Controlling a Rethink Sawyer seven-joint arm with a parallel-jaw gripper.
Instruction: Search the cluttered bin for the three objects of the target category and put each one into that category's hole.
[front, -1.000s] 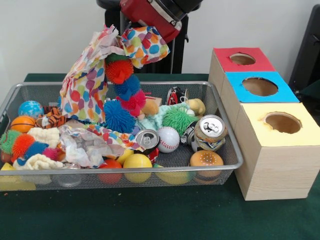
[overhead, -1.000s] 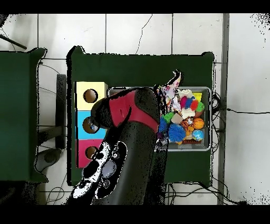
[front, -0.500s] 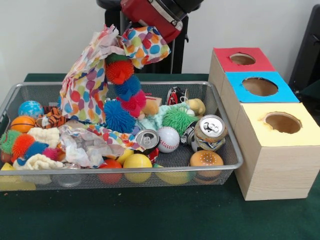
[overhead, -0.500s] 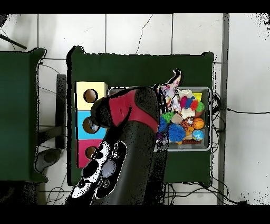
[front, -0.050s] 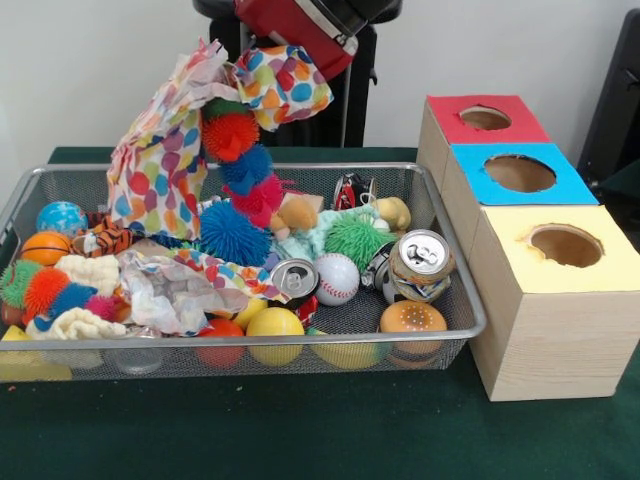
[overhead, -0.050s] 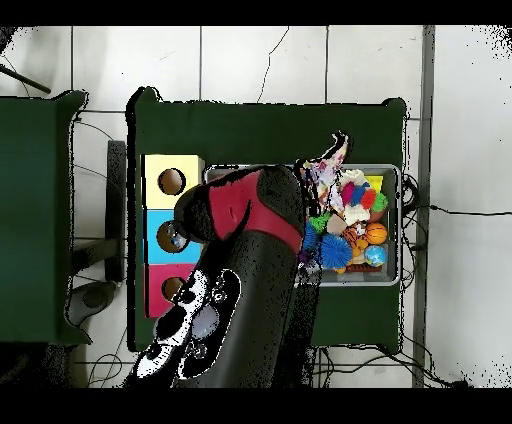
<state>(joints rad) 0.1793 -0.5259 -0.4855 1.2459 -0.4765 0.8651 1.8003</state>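
My red and black arm (front, -0.050s: 305, 25) comes down over the back of the wire bin (front, -0.050s: 470, 300). A sheet of polka-dot paper (front, -0.050s: 160, 170) hangs from its end and hides the gripper (front, -0.050s: 292, 68), which holds the sheet's top. Under the paper dangles a string of fuzzy pom-poms (front, -0.050s: 240, 165) in orange, blue and pink, ending at a blue spiky ball (front, -0.050s: 233, 235) that touches the pile. In the overhead view the arm (overhead, -0.050s: 245, 260) covers the bin's left half (overhead, -0.050s: 392, 200).
Three boxes stand right of the bin, with a red-topped hole (front, -0.050s: 485, 118), a blue-topped hole (front, -0.050s: 520, 173) and a yellow-topped hole (front, -0.050s: 565, 245). In the bin lie two cans (front, -0.050s: 420, 265), a baseball (front, -0.050s: 336, 278), a yellow ball (front, -0.050s: 274, 328), a burger toy (front, -0.050s: 412, 320) and crumpled paper (front, -0.050s: 175, 290).
The arm has risen a little and shifted left. The polka-dot paper and the pom-pom string have gone up and left with it.
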